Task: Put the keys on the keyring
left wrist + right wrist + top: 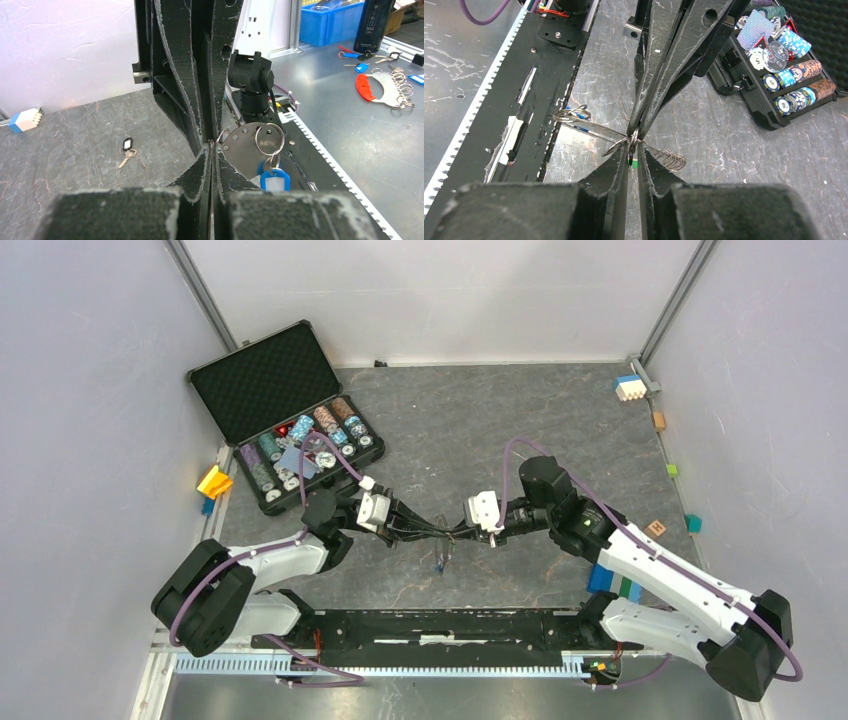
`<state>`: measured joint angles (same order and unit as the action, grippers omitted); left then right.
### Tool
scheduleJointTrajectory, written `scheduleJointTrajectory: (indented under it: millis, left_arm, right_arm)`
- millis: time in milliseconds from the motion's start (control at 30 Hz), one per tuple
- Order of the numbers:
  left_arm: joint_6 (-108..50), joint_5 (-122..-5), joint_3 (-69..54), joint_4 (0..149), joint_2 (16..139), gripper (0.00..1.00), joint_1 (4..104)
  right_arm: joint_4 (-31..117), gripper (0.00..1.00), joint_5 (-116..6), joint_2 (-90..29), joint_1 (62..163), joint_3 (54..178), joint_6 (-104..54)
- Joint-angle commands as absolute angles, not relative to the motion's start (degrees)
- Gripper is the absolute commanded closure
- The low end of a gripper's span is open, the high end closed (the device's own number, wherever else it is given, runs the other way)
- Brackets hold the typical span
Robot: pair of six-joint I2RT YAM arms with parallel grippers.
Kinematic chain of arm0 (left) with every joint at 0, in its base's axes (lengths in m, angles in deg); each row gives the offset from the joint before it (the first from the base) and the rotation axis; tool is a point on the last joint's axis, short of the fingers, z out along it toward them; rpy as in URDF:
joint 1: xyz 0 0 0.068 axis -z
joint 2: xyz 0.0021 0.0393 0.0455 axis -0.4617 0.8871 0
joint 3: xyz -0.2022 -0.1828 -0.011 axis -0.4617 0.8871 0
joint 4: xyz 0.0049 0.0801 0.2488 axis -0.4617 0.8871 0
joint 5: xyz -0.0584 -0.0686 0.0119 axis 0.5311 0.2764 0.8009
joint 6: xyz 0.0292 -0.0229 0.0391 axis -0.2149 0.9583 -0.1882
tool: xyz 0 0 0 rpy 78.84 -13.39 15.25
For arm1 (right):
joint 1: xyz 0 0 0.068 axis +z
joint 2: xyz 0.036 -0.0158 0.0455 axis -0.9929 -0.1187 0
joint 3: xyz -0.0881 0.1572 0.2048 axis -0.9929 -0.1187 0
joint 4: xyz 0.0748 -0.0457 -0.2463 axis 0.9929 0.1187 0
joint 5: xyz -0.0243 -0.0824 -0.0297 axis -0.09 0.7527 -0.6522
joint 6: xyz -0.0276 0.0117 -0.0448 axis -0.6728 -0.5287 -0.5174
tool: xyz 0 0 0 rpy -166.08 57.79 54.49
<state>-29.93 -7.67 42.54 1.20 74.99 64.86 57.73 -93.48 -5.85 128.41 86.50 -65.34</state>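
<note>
My two grippers meet tip to tip above the middle of the table. My left gripper (pixel 440 528) (pixel 212 146) is shut on the thin keyring (pixel 591 129), whose coiled chain-like stretch (pixel 669 160) shows beside the tips. The blue-tag key (pixel 275 180) (pixel 440 560) hangs from the keyring by a split ring (pixel 270 140). My right gripper (pixel 462 531) (pixel 633 142) is shut on the small ring of the green-tag key (pixel 635 163), held against the keyring; its metal blade is hidden. The black-tag key (pixel 127 150) lies loose on the table.
An open black case of poker chips (pixel 300 430) (pixel 784 90) stands at the far left. Toy blocks lie at the table's edges: white-blue (pixel 629 388) (pixel 25 120), yellow (pixel 214 481), blue and green by the right arm (pixel 612 582). The black base rail (pixel 440 625) runs along the near edge.
</note>
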Motion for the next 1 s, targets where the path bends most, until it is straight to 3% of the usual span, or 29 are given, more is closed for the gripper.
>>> scheduleJointTrajectory:
  millis: [0, 233, 567, 667, 967]
  left_arm:
    - [-28.02, -7.34, 42.02, -2.88, 75.04, 0.98, 65.05]
    - [-27.91, -7.34, 42.11, -2.95, 74.65, 0.98, 65.07]
    - [-28.23, -7.34, 42.45, -2.73, 74.67, 0.98, 65.06]
    - [-29.75, -7.06, 42.71, -1.6, 74.58, 0.98, 64.94]
    - [-49.11, -5.91, 40.64, 19.25, 72.78, 0.96, 64.85]
  right_arm:
    - [55.1, 0.83, -94.41, -6.42, 128.27, 87.3, -64.0]
    - [54.78, 0.85, -94.24, -6.87, 128.27, 87.27, -63.68]
    - [55.4, 1.0, -93.49, -6.09, 128.27, 87.02, -64.45]
    - [57.19, 1.0, -91.92, -5.66, 128.27, 87.72, -65.77]
    - [67.17, 1.0, -80.57, -7.6, 129.99, 93.81, -68.23]
